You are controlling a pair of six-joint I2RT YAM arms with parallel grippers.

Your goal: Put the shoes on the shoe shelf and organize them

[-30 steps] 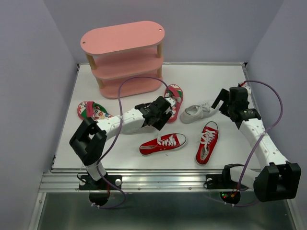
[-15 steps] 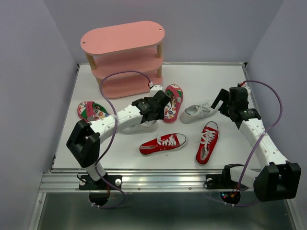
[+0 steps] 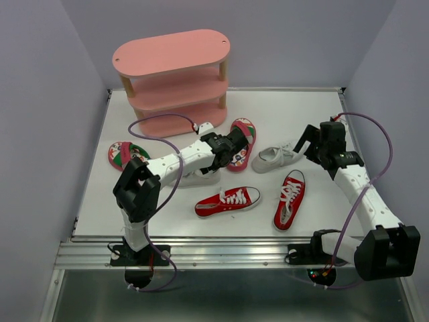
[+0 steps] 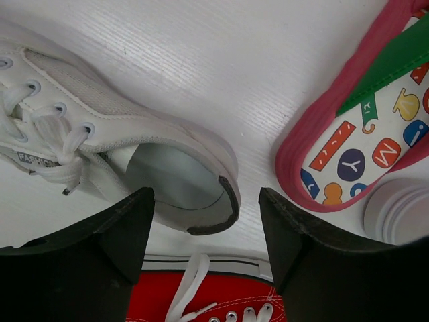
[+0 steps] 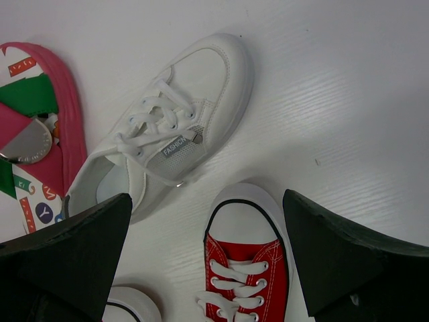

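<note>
The pink shoe shelf [image 3: 171,74] stands at the back left, its boards bare. My left gripper [image 3: 236,145] is open and empty, low over the heel of a white sneaker, beside one red flip-flop [image 3: 244,133]; in the left wrist view [image 4: 208,228] its fingers hang either side of that heel. The second flip-flop [image 3: 124,154] lies at the left. One white sneaker [image 3: 278,157] lies mid-right, the other [image 3: 201,178] partly under my left arm. Two red sneakers [image 3: 228,201] [image 3: 289,199] lie in front. My right gripper [image 3: 310,139] is open and empty, above a red sneaker's toe [image 5: 248,228].
The table's raised rim [image 3: 221,89] runs behind the shelf and down both sides. Purple walls close in on three sides. A purple cable [image 3: 167,121] loops above my left arm, between the shelf and the shoes.
My left gripper has turned but hardly moved from its place by the flip-flop beside the white sneaker. The right arm has not moved.
</note>
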